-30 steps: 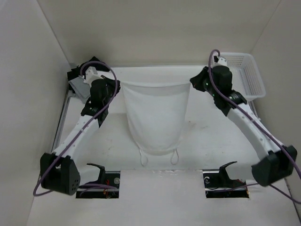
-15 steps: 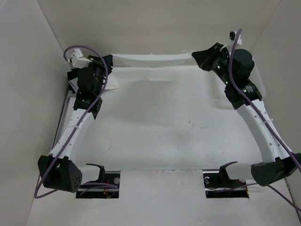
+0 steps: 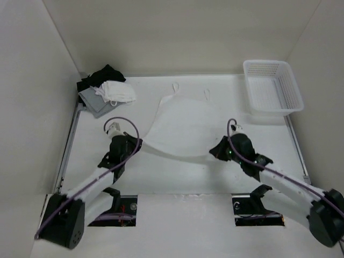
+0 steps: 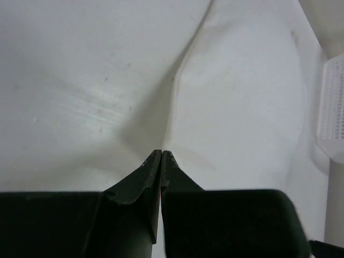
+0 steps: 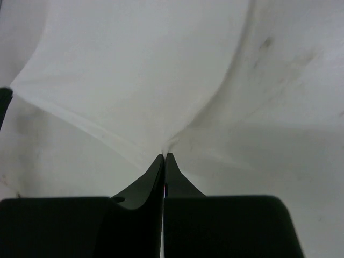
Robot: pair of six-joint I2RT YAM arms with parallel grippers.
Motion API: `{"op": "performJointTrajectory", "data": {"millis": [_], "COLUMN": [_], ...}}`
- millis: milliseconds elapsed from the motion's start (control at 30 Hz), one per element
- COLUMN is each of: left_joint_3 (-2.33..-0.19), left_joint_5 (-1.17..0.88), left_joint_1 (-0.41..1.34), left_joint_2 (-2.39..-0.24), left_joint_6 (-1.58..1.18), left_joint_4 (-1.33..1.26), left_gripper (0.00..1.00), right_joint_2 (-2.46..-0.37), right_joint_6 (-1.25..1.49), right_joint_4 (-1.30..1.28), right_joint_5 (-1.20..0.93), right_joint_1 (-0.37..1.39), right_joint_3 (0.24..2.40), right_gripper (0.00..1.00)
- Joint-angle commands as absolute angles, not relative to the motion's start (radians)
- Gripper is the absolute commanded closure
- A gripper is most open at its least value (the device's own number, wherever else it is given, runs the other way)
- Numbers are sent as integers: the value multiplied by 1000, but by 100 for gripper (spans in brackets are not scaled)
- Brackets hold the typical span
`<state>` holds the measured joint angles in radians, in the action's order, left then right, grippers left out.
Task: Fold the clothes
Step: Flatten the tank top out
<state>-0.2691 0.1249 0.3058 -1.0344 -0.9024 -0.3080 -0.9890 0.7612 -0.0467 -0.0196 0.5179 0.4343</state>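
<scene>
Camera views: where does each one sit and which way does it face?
Top external: fixed above and behind the arms, looking down at the table; both arms show.
Left wrist: on the left arm, looking past the left gripper, shut on the white top.
Right wrist: on the right arm, looking past the right gripper, shut on the white top.
Shared: all three show the white top; top external and left wrist both show the basket.
</scene>
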Motion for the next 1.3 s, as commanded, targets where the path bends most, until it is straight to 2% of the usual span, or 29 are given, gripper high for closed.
{"op": "performJointTrajectory", "data": {"millis": [0, 100, 200, 300, 433, 567, 767, 900, 1033, 1133, 1200, 1267], "left_joint_3": [-204, -212, -258, -299, -360, -458, -586, -614, -589, -667, -747, -802], "left_joint_5": [127, 181, 219, 218, 216, 216, 176, 179, 167, 160, 166, 182], "left_joint_1": [335, 375, 390, 403, 424, 464, 482, 458, 360, 334, 346, 378], "left_joint_2": [-713, -461, -390, -512, -760, -958, -1225, -1341, -1202, -1077, -982, -881], "left_joint_6": [-936, -959, -962, -940, -908, -885, -841, -864, -946, -973, -966, -933], "left_joint_4": [-177, 108, 221, 148, -85, -242, -350, -457, -454, -398, -336, -286], "left_gripper": [99, 99, 98, 98, 98, 98, 97, 98, 99, 99, 99, 99], "right_joint_2": [-752, -579, -497, -582, -692, -628, -572, -549, -658, -817, -844, -824], "right_joint_6": [847, 925, 976, 947, 926, 1029, 1268, 1315, 1052, 818, 732, 686], "right_joint_4": [-61, -228, -297, -305, -284, -357, -630, -706, -496, -339, -351, -380], "right_joint_5": [103, 155, 192, 225, 239, 313, 463, 511, 453, 319, 310, 357], "right_joint_1": [675, 778, 849, 825, 756, 777, 933, 929, 804, 671, 647, 694], "right_joint_3": [359, 319, 337, 386, 428, 426, 413, 414, 515, 708, 881, 989], "right_gripper": [100, 100, 100, 100, 100, 100, 100, 100, 100, 100, 100, 100]}}
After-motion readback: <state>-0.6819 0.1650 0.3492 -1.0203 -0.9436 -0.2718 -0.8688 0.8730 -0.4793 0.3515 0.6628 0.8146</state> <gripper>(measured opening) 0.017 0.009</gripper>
